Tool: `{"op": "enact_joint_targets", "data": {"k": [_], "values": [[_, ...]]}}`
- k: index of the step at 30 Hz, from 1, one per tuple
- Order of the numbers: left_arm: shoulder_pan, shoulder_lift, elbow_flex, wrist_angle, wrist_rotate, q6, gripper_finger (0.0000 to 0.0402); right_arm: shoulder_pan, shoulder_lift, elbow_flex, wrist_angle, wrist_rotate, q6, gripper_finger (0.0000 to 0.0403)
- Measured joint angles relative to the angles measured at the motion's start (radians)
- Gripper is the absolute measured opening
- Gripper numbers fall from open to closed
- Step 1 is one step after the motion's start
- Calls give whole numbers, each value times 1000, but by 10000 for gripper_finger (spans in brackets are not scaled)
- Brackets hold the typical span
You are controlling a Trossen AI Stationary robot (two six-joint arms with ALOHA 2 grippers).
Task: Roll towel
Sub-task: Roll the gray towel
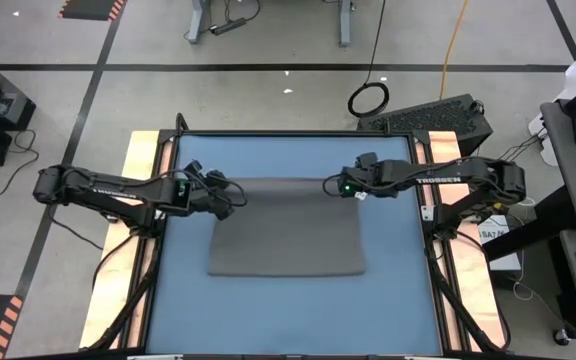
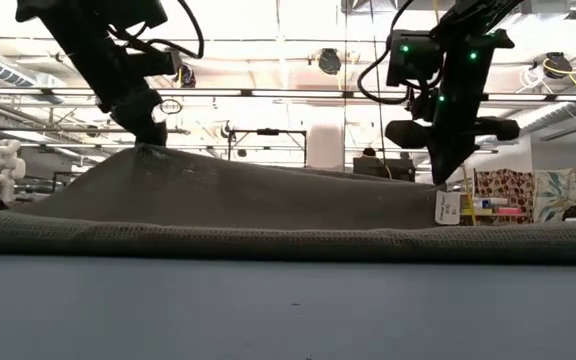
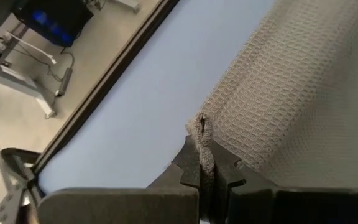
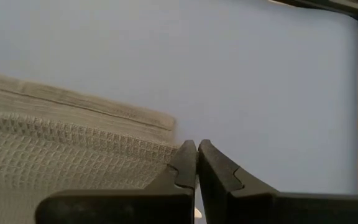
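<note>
A grey-brown waffle-weave towel (image 1: 286,232) lies mid-worktop (image 1: 388,300) on smooth blue. The left end effector (image 3: 205,163) pinches its 10 o'clock corner, lifting it; the right end effector (image 4: 197,155) is clamped on the 2 o'clock corner, by the white tag (image 2: 447,208).

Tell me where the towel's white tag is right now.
In the low view the white tag hangs at the towel's right far corner, just beneath the right tool, above the blue tabletop.

bare blue tabletop (image 1: 288,305) lies open around the towel (image 1: 286,235); both grippers occupy its far corners.
</note>
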Motion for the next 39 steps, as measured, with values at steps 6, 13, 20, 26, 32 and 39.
{"op": "enact_joint_targets", "data": {"k": [6,13,20,26,32,39], "values": [[0,6,0,11,3,0,4,2,-31,0,-12,0,7,0],[0,6,0,10,2,6,4,-19,-22,0,-8,9,-10,0],[0,11,0,12,0,7,4,-40,24,0,31,5,-49,0],[0,82,0,12,-12,7,4,-42,28,0,34,3,-57,0],[0,168,0,12,-52,1,9,-42,28,0,38,-10,-57,0],[8,185,0,8,-80,4,27,-42,28,0,46,-19,-59,0]]}}
